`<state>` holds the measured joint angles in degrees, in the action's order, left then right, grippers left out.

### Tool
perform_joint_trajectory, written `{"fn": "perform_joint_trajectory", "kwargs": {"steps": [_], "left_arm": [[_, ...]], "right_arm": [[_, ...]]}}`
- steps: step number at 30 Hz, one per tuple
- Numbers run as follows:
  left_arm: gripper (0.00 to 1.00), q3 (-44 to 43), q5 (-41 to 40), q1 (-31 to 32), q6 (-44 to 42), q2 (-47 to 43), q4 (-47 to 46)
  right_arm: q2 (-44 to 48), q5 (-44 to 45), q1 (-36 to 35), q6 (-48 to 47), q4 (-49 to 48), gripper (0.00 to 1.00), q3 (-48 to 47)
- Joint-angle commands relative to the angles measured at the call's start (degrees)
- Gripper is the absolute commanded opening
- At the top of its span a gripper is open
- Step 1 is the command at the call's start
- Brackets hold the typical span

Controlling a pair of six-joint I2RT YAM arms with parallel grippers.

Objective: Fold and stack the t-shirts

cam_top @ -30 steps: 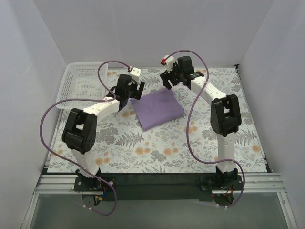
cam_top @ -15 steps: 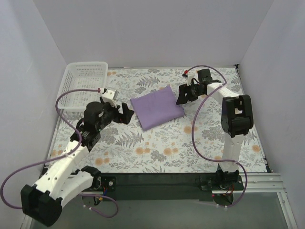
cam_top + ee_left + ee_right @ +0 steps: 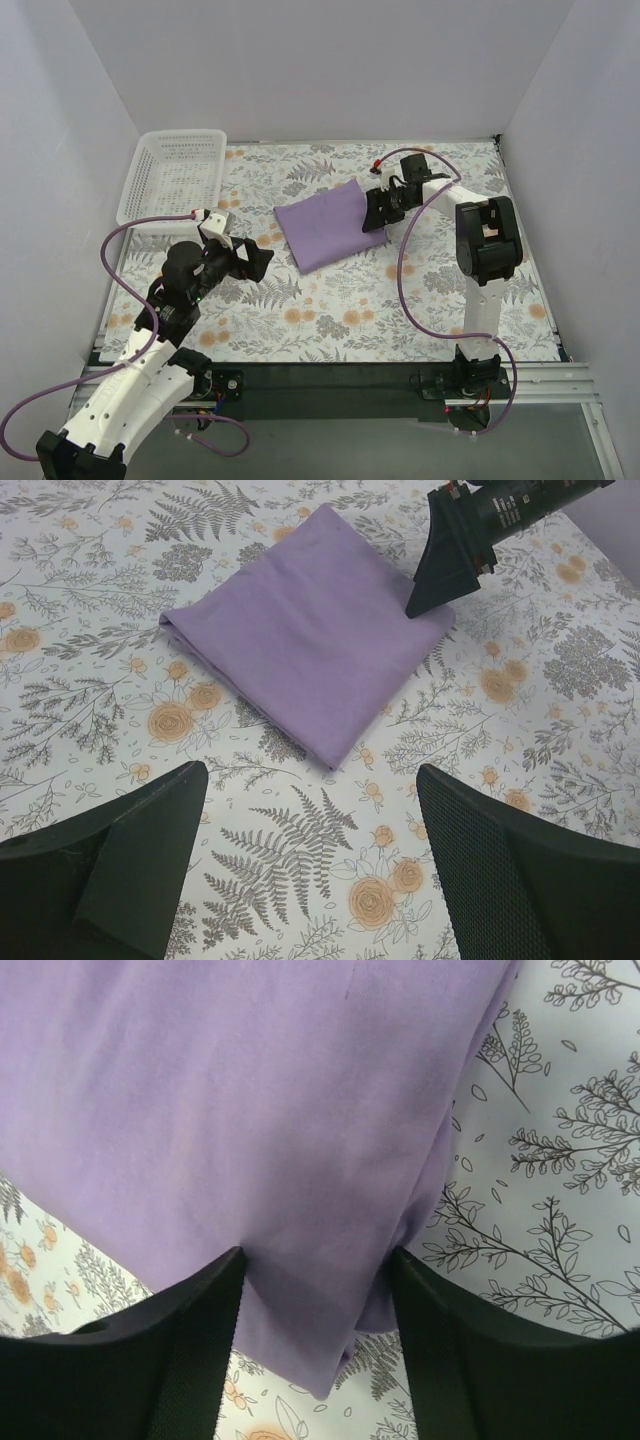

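Note:
The t-shirt (image 3: 328,225) is lavender and folded into a rectangle lying flat mid-table, and it also shows in the left wrist view (image 3: 305,640). My right gripper (image 3: 375,212) is low at its right corner. In the right wrist view the right gripper (image 3: 315,1255) is open, with one finger resting on the cloth (image 3: 250,1110) and the other at the shirt's edge, so the corner lies between them. My left gripper (image 3: 258,263) stands wide open to the shirt's left, over the bare table cover. Nothing lies between the jaws of the left gripper (image 3: 310,775).
A white plastic basket (image 3: 170,135) stands at the back left corner. The floral table cover (image 3: 330,300) spans the table, with white walls on three sides. The right arm's cable (image 3: 405,260) loops over the right side.
My left arm has drawn back from the shirt's left edge toward the near left. My right gripper has come down from above the far edge onto the shirt's right corner, jaws narrowing.

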<state>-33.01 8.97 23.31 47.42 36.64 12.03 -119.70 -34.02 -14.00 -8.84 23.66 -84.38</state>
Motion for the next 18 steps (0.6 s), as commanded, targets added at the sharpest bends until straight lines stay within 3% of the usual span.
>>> {"fn": "perform_joint_trajectory", "kwargs": {"steps": [1,2,3,9,15,18], "left_arm": [[0.85,0.49,-0.71,-0.37,0.31,-0.7,0.01],[0.85,0.58,-0.8,-0.37,0.39,-0.78,-0.08],[0.85,0.58,-0.71,-0.37,0.39,-0.96,-0.08],[0.85,1.11,-0.62,-0.37,0.66,-1.66,-0.08],[0.85,1.11,-0.27,-0.37,0.57,-1.75,-0.17],[0.85,1.29,0.17,-0.37,0.57,-2.1,-0.34]], "right_arm": [[-0.8,0.18,0.11,0.32,0.16,0.63,1.41],[-0.97,0.1,0.11,0.23,0.33,0.58,1.67],[-0.97,0.18,0.11,-0.03,0.25,0.46,1.76],[-0.01,0.71,2.04,-1.0,0.69,0.03,1.15],[1.66,0.8,8.19,-2.75,1.82,0.01,0.8],[1.05,0.27,15.72,-6.34,5.59,0.01,-0.78]]}}
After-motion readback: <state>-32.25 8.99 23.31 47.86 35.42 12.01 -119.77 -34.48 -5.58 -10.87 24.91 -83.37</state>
